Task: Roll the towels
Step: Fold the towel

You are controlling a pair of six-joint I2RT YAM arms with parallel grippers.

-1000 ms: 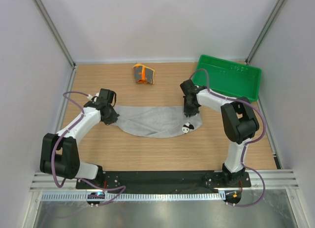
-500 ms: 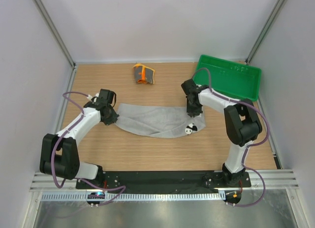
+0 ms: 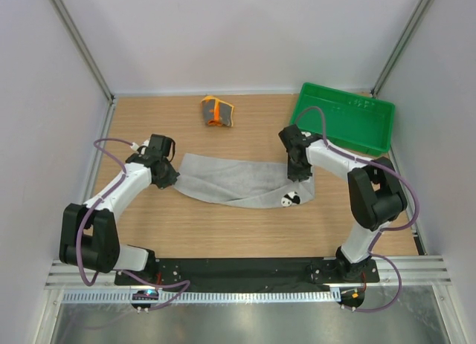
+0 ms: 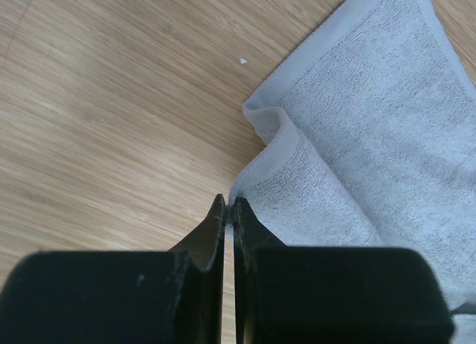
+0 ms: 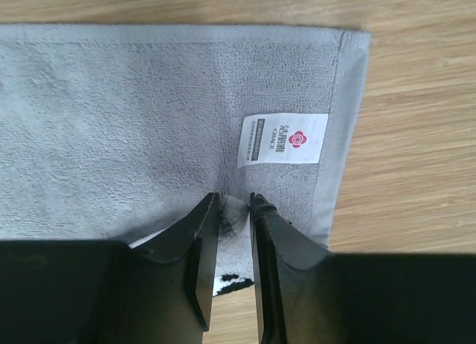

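The plain grey towel (image 3: 230, 182) lies folded into a long strip across the middle of the table. My left gripper (image 3: 169, 177) is shut on its left end, with the hem pinched at the tips (image 4: 229, 204). My right gripper (image 3: 300, 173) sits low over the right end. Its jaws (image 5: 234, 203) are slightly parted, and a small ridge of grey towel (image 5: 134, 114) stands between them, just below a white label (image 5: 282, 140). The orange patterned towel (image 3: 216, 111) lies bunched at the back of the table, away from both grippers.
A green tray (image 3: 312, 91) stands at the back right, close behind the right arm. A black-and-white patch (image 3: 288, 200) shows at the towel's near right corner. Metal frame posts and white walls enclose the table on three sides.
The right gripper has moved right and slightly nearer, drawing the grey towel into a straighter, flatter strip. Its jaws have parted a little. The left gripper has stayed put.
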